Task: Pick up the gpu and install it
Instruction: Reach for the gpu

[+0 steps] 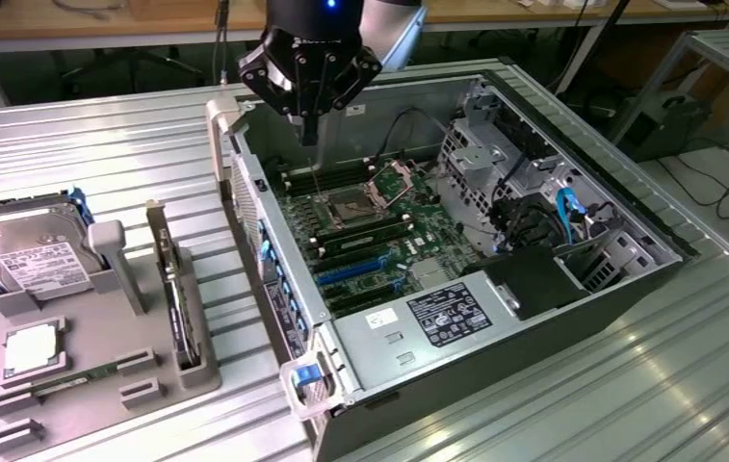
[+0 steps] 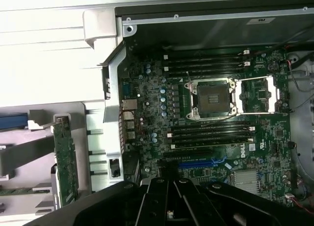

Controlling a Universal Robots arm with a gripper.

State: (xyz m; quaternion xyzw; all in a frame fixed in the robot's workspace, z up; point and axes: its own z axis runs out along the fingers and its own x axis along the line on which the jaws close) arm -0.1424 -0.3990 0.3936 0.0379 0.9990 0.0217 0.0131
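black gripper, fingers together and empty, hovers over the open grey metal computer case. the thin green-boarded gpu card stands upright in a grey rack, well apart. pickup unstarted, i'd say; grasping needs parted fingers.

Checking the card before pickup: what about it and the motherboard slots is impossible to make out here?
- Thin green gpu card: edge-on in grey plastic holder, exterior view; faces hidden.
- Blue motherboard slots: wrist view, black gripper covers the board past them.
- White power-supply label: exterior view, print too small.
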